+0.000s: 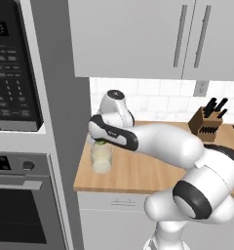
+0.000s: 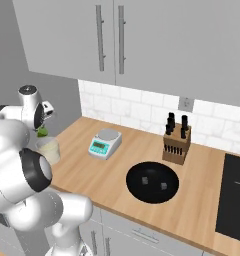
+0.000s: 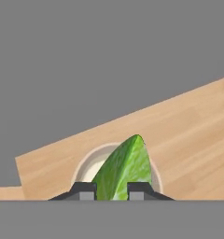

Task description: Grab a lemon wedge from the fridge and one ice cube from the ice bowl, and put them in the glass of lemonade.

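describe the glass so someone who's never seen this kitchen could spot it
Start at the light wooden counter and go to its left end beside the tall grey cabinet. There stands a short clear tumbler of pale yellowish liquid, under the tool gripping a green wedge. It is the counter's one see-through thing.

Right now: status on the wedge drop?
Gripper shut on lemon wedge. Wedge directly above glass of lemonade. Not yet released. Nothing between them.
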Controlling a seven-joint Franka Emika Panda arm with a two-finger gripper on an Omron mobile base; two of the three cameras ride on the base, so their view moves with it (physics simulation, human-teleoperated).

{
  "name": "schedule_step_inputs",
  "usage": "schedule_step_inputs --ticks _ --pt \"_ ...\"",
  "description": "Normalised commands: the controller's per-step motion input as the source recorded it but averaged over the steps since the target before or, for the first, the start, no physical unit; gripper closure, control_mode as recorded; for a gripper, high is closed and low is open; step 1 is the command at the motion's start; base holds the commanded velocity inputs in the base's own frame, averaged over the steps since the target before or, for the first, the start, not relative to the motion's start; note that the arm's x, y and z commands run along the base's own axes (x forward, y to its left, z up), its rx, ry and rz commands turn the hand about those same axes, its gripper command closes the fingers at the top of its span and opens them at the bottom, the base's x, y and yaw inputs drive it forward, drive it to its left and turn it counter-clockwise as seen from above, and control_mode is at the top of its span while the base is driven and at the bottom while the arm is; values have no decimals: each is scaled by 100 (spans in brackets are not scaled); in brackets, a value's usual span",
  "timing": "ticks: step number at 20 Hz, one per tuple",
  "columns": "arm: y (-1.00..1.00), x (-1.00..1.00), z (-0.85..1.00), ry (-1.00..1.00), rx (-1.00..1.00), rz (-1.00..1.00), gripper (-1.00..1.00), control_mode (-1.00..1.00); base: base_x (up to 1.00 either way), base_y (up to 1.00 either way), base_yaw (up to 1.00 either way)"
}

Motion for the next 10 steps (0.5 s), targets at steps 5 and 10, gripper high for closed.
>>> schedule_step_inputs --ticks 5,10 --pt "0 0 -8 0 -1 0 100 -100 0 0 0" --pt "0 23 0 1 0 0 100 -100 0 0 0"
